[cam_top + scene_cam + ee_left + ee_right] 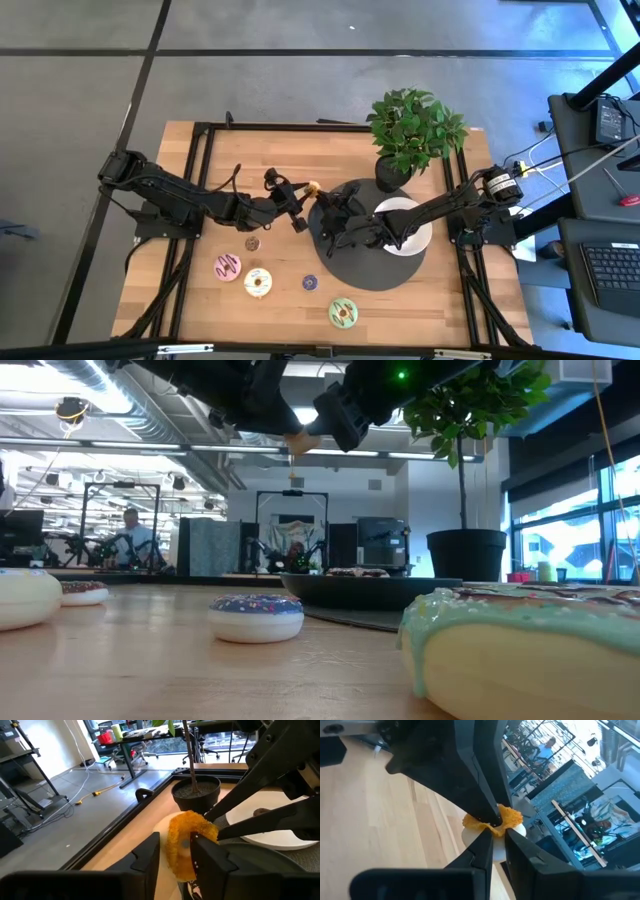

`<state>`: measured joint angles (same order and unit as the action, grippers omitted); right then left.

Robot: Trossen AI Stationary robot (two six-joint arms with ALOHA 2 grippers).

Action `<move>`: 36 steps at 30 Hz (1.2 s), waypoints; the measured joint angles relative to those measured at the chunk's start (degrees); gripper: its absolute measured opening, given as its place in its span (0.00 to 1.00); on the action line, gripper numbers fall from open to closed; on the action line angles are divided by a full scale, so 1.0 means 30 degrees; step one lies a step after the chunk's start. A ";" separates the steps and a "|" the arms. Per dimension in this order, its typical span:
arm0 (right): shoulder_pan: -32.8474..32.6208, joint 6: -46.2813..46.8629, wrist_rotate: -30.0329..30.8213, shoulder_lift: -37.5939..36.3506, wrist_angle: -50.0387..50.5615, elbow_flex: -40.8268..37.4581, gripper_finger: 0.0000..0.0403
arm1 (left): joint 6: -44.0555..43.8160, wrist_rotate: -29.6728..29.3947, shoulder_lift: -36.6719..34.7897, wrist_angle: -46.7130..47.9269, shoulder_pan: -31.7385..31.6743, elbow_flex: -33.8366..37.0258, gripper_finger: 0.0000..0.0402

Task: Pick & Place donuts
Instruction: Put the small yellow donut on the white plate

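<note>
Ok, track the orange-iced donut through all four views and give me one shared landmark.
High view: orange-iced donut mid-table, between both grippers.
Low view: top centre, held aloft.
Left wrist view: centre, between left gripper's fingers.
Right wrist view: centre, at right gripper's fingertips.
Landmark: potted plant, not in right wrist view.

Both arms raised, grippers meeting tip to tip over table centre.

Left arm reaches in from the table's left side; left gripper (304, 189) has its fingers (150, 855) closed on the orange-iced donut (189, 842). Right arm stretches in from the right side, forearm raised; right gripper (330, 199) pinches the same donut's edge (icing caught between its fingers (485, 847)). Both grippers are held clear of the tabletop.
</note>
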<state>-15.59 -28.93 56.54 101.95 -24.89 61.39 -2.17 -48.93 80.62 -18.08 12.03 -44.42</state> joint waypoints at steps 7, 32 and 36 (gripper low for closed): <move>0.0000 0.0066 0.0757 0.0000 0.0652 0.0000 0.13 | -0.0005 -0.0313 0.0000 -0.0083 0.0000 0.0000 0.33; -0.1887 1.1345 -0.8655 -0.3543 1.3184 -0.0015 0.05 | -0.0070 -0.0793 -0.0044 0.0962 0.0000 0.0000 0.32; -0.1724 1.4274 -1.1368 -0.4022 1.5441 -0.0003 0.12 | -0.0250 -0.0056 -0.0044 0.0962 0.0000 0.0000 0.32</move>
<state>-20.77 13.90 22.44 89.89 21.44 61.38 -2.92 -49.10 80.49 -15.19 12.03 -44.42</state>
